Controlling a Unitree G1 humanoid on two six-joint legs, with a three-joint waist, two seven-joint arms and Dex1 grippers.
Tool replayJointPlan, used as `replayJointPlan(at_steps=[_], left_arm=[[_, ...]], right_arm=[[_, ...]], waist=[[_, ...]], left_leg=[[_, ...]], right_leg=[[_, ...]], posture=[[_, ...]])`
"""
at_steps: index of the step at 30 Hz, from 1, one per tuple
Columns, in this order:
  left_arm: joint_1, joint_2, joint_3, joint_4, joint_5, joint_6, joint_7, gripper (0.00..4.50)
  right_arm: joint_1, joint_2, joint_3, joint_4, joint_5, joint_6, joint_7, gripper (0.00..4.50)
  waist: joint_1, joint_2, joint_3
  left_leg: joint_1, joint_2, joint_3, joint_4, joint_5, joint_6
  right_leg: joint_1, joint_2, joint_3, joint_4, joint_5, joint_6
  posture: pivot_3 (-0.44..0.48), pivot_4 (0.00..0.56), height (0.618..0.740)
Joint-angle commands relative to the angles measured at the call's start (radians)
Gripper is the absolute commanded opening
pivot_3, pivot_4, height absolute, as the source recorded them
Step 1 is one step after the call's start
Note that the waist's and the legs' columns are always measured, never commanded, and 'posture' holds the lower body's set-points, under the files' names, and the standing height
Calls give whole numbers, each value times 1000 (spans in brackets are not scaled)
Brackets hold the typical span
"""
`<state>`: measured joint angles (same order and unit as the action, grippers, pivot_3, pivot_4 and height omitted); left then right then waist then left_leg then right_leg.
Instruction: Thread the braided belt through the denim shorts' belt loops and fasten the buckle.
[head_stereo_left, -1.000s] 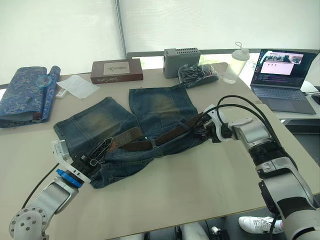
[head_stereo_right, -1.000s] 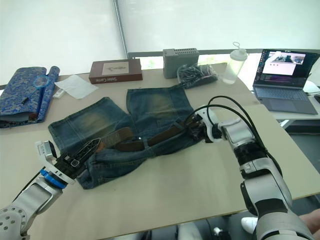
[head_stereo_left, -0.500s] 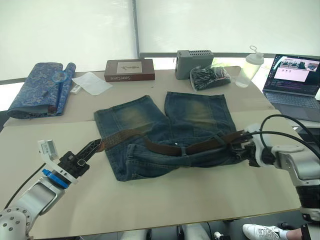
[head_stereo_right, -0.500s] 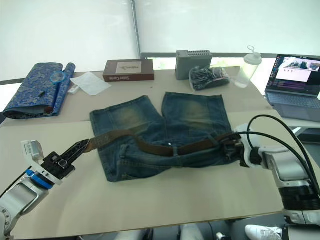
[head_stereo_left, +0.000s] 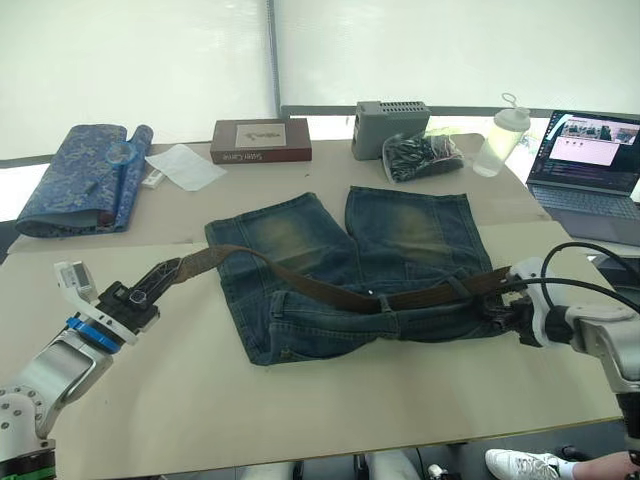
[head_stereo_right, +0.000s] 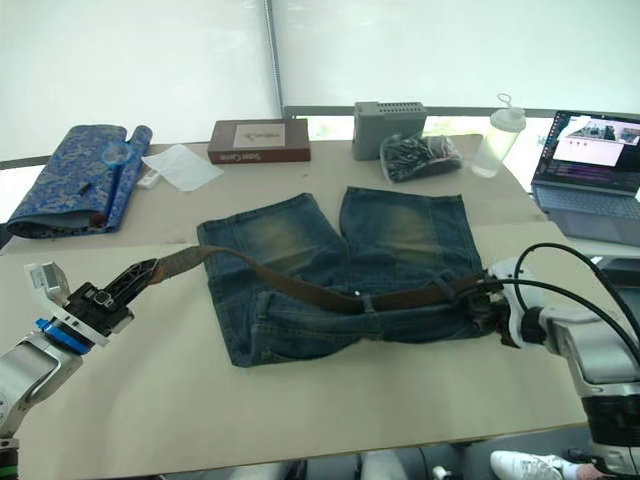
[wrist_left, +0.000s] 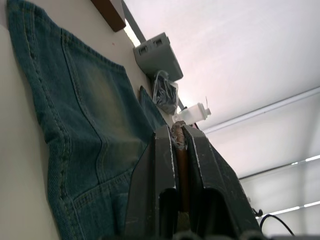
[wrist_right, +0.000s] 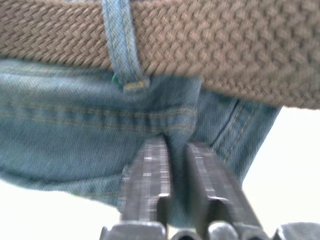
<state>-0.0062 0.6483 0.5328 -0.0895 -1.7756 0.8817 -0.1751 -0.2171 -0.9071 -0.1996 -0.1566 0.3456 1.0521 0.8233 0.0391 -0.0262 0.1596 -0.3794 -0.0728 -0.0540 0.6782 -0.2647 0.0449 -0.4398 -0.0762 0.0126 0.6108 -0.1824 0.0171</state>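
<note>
The braided belt (head_stereo_left: 330, 292) lies across the waistband of the denim shorts (head_stereo_left: 350, 265) on the table, under some belt loops (wrist_right: 121, 47). The left gripper (head_stereo_left: 140, 296) is squeezed tight on the belt's free end, off the shorts' left side, and the right gripper (wrist_right: 172, 150) pinches the shorts' right edge. I think the step is pulling the belt through, and next the ends must come together at the buckle, which I can't spot.

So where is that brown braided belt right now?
The brown braided belt lies across the faded blue denim shorts on the table, its left end pinched in the robot's left hand, its right end beside the right hand.
</note>
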Motion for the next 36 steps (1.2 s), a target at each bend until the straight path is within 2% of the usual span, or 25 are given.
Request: replayJointPlan(at_steps=[1, 2, 5, 7, 10, 11, 16, 22, 28, 36], left_arm=[[-23, 16, -42, -59, -23, 55, -32, 0], [-27, 11, -61, -72, -27, 67, -33, 0], [-60, -12, -111, -92, -44, 77, -21, 0], [-97, -38, -146, -97, -63, 71, -7, 0], [-185, -105, -219, -99, -72, 56, 24, 0], [-212, -131, -242, -92, -60, 51, 33, 0], [-287, -213, -320, -48, 6, 49, 23, 0], [-317, -278, -361, -27, 44, 57, 11, 0], [-283, -282, -351, -49, 30, 67, 23, 0], [-233, -253, -331, -80, 13, 73, 30, 0]], right_arm=[[20, -28, -159, -156, 155, 94, 71, 2470], [27, -25, -209, -201, 224, 142, 98, 2703], [14, 11, -312, -318, 426, 267, 132, 2703], [-26, 67, -313, -385, 513, 318, 84, 2703], [-155, 281, -238, -455, 609, 383, -89, 2703], [-190, 366, -191, -466, 606, 402, -155, 2703], [-246, 632, -34, -406, 539, 397, -371, 2703], [-264, 867, -86, -291, 545, 343, -530, 2703], [-265, 964, -160, -277, 640, 331, -609, 2703], [-266, 957, -165, -247, 714, 307, -645, 2703]], waist=[[-2, 1, 0], [-2, 1, 1], [-5, 3, 2], [-5, 2, 2], [-7, 2, 2], [-8, 2, 2], [-15, 2, 2], [-27, 2, 2], [-35, 3, 2], [-48, 3, 2]], left_leg=[[0, 0, 0, 0, 0, 0], [0, 1, 0, 0, 0, 0], [0, 1, 0, 0, 0, 0], [1, 2, 0, 0, 0, 0], [2, 2, 0, 0, 0, -1], [2, 2, 0, 1, 1, -1], [-1, 0, -1, 0, 1, -2], [-9, -3, 1, 0, 5, -8], [-9, -3, 1, 0, 3, -5], [-8, -3, 1, 0, 3, -4]], right_leg=[[0, 0, 0, 0, 0, 0], [0, 0, 1, 0, 0, 0], [0, 0, 2, 0, 0, 0], [1, 1, 1, 0, 0, 0], [2, 1, 1, 0, 1, 0], [2, 1, 1, 0, 1, 1], [-2, 0, 1, 2, 3, -1], [-12, 0, 2, 3, 4, 0], [-16, 1, 4, 7, 5, -1], [-16, 3, 4, 11, 5, -2]], posture=[[0, 150, 740], [0, 150, 740], [0, 150, 740], [0, 150, 740], [0, 150, 740], [0, 150, 740], [0, 150, 740], [0, 150, 740], [0, 150, 740], [0, 150, 740]])
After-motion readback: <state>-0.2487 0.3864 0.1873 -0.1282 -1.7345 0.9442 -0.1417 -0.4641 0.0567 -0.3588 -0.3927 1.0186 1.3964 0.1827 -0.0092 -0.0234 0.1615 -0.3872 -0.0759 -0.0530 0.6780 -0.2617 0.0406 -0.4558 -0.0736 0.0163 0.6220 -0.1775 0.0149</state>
